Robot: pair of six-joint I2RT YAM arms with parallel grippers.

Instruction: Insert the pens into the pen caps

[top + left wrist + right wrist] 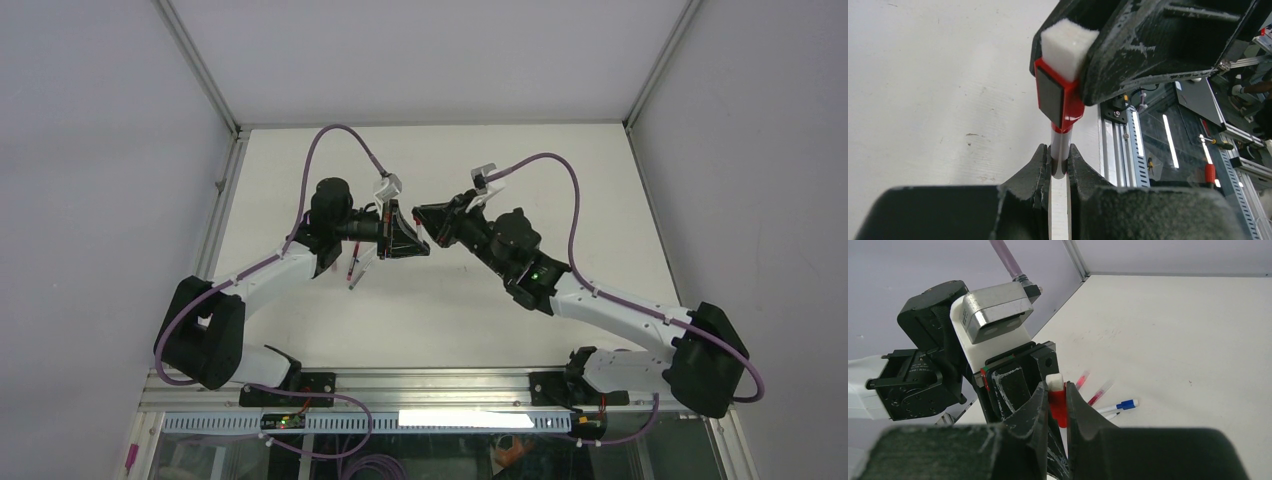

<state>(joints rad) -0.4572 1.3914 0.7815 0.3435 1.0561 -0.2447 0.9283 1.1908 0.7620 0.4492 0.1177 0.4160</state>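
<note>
Red cap (1060,102) meeting white pen (1059,150), pink pens (1099,392) lying nearby

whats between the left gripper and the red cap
Just a short stretch of white pen, running from the left gripper into the cap; left wrist view.

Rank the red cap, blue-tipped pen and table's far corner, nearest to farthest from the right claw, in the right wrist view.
1. red cap: pinched in the right claw.
2. blue-tipped pen: lying beyond, lower right.
3. table's far corner: at the view's top.
</note>
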